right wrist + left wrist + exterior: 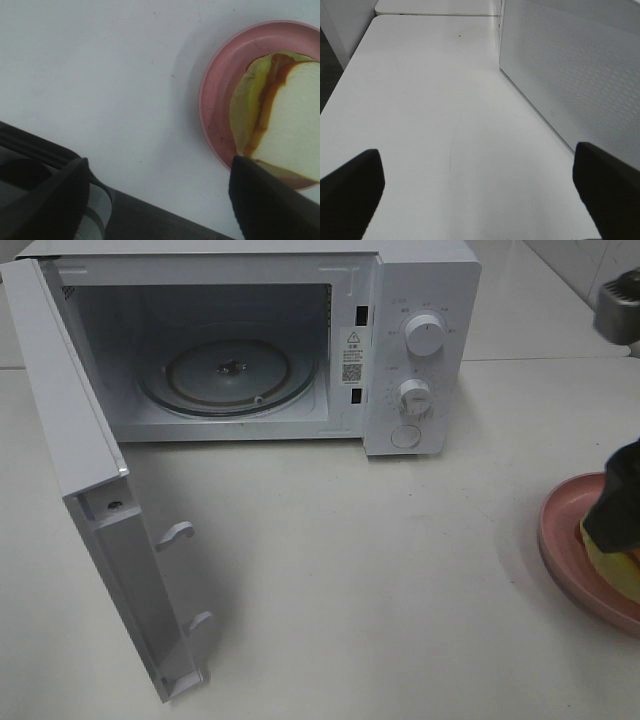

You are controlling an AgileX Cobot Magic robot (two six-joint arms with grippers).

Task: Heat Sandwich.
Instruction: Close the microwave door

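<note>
Microwave point(250, 340), door point(90, 500) swung open, glass turntable point(228, 373) bare; sandwich point(285, 115) on pink plate point(220, 85); right gripper point(160, 200) spread above it, gripping nothing; left gripper point(480, 195) spread, gripping nothing.

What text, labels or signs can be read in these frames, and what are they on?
Nothing reads clearly.
Warning sticker on the microwave door frame: a triangle sign, a QR-like code, print too small.
Markings around the upper knob and lower knob: blurred.
The wrist views show no text.

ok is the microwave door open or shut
Open. The microwave door is swung wide to the left, so the bare glass turntable inside shows. Nothing is in the cavity yet.
</note>
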